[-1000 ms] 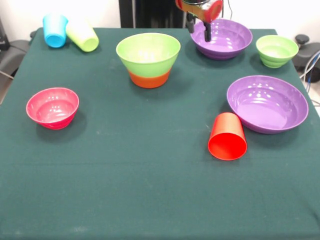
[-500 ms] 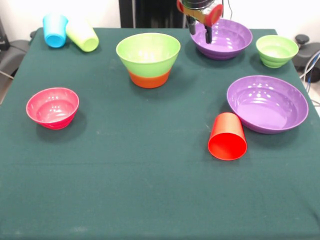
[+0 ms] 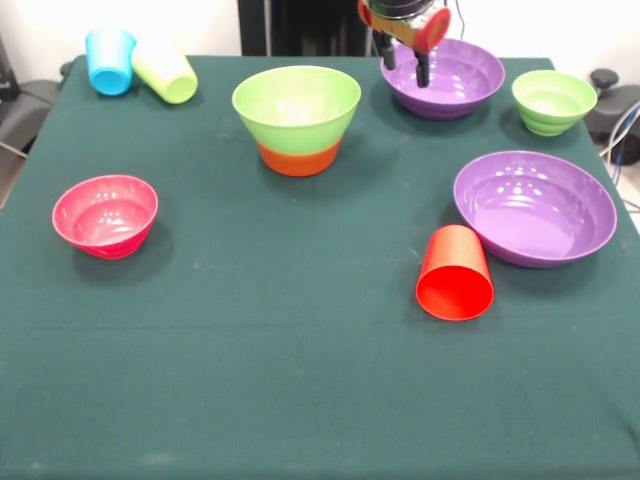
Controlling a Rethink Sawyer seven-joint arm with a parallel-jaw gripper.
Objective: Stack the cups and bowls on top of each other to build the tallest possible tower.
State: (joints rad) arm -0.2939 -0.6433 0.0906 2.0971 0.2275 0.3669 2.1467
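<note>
Our gripper (image 3: 404, 66) hangs at the far edge of the table with its two dark fingers spread and nothing between them. One finger drops inside the far purple bowl (image 3: 455, 80), the other sits just outside its rim, so the jaws appear to straddle the bowl's wall without clamping it; whether a pad already touches the plastic, we cannot tell.

Just beside that bowl stands the small green bowl (image 3: 553, 101), upright. Nearer the camera lies the wider purple bowl (image 3: 536, 207), and touching or almost touching its rim is the red cup (image 3: 455, 273), tipped on its side with its mouth toward the camera. Towards the middle of the table stands the tower (image 3: 297, 119): the large lime-green bowl nested in the orange one, only the orange base showing below. The pink bowl (image 3: 105, 215) sits alone, well apart from everything. At the far corner the sky blue cup (image 3: 110, 61) and lime green cup (image 3: 166, 70) lie against each other. We see no orange cup.

We judge all of these to be light, stiff and glossy, so likely slippery under the pads. The best hold on a bowl is probably a pinch across the thin rim wall, one finger inside and one outside. A light bowl held on one side may tilt, and a hard squeeze could make it pop free.
</note>
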